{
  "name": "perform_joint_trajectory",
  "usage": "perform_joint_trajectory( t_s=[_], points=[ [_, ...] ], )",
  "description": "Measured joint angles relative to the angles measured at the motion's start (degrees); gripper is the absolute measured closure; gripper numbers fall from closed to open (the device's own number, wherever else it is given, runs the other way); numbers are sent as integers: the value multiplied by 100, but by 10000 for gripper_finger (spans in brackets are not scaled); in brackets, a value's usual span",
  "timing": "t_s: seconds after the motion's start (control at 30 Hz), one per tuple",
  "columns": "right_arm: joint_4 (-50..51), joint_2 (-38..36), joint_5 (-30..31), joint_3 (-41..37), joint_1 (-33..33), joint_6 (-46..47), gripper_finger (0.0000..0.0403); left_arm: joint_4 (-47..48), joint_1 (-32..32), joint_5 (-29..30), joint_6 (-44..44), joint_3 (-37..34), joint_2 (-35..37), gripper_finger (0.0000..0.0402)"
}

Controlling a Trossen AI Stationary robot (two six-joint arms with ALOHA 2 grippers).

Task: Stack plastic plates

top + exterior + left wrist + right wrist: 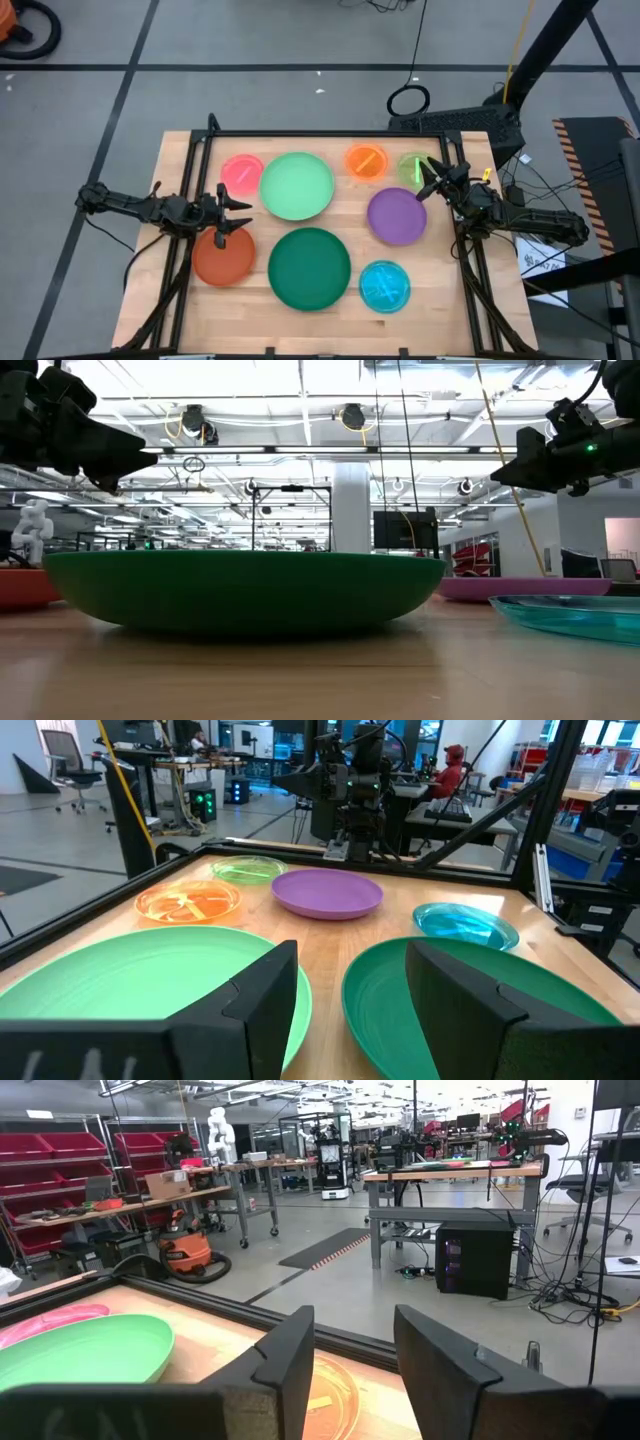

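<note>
All eight plates lie flat and separate on the wooden table: pink (240, 172), light green (297, 185), orange (366, 161), lime (411, 170), purple (397, 216), red-orange (223, 255), dark green (310, 267) and translucent blue (385, 285). My left gripper (240, 215) is open and hovers above the table between the pink, light green and red-orange plates. In its wrist view the left gripper (350, 990) points across the light green (150, 985) and dark green (400, 1000) plates. My right gripper (428, 178) is open, raised over the near edge of the lime plate, beside the purple one.
A black frame (330, 133) runs round the table's far and side edges. Bare wood shows along the table's near edge (300, 335) and between the plates. In the low view both arms hang well above the dark green plate (245, 590). A person sits in the room beyond (452, 765).
</note>
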State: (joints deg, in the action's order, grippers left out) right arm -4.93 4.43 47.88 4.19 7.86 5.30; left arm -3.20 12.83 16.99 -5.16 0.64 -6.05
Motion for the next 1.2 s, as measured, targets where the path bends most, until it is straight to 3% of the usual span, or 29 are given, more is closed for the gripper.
perform_joint_trajectory(
  t_s=[0.97,1.2],
  points=[
    [0,-2,0,0,2,0,271,0,1,0,37,0,-1,208],
    [-93,2,17,0,20,-176,271,-23,-5,98,1462,0,-2,208]
  ],
)
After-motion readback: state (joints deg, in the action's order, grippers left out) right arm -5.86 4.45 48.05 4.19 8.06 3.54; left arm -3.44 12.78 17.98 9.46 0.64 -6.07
